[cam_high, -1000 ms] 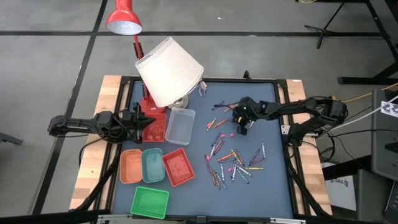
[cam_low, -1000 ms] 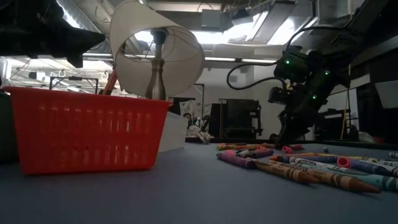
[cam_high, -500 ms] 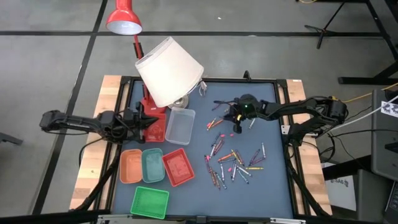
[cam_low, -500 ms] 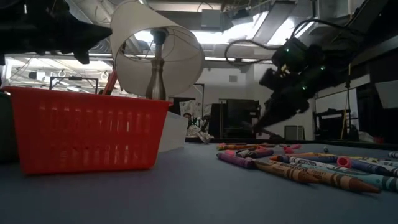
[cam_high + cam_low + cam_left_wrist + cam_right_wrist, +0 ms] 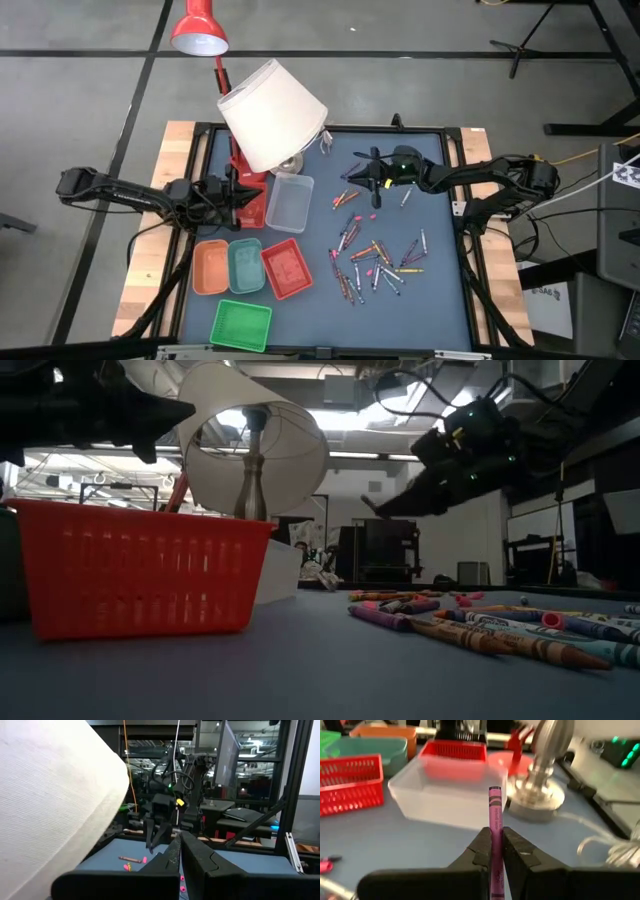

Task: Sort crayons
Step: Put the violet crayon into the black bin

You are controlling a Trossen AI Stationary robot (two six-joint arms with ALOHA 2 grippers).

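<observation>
From my station, the table top [image 5: 440, 300] looks like matt blue-grey matting, edged with bare pale wood [image 5: 142, 290]. The red basket [image 5: 350, 782] is slotted plastic with a slight gloss; the clear tray [image 5: 447, 790] is frosted, smooth plastic. The lamp base [image 5: 538, 800] reads as brushed, shiny metal, its shade [image 5: 270, 112] as matt cloth. I see a paper wrapper on the purple crayon [image 5: 495, 827].

The right arm reaches in from three o'clock, stretched level toward the table's centre, its wrist raised clear of the surface. The right gripper [image 5: 365, 172] points toward nine o'clock, fingers [image 5: 481, 851] pinched on a purple crayon [image 5: 495, 822]. The left arm is raised along nine o'clock, its left gripper [image 5: 243, 196] pointing toward three o'clock with fingers [image 5: 200, 862] pressed together.
</observation>
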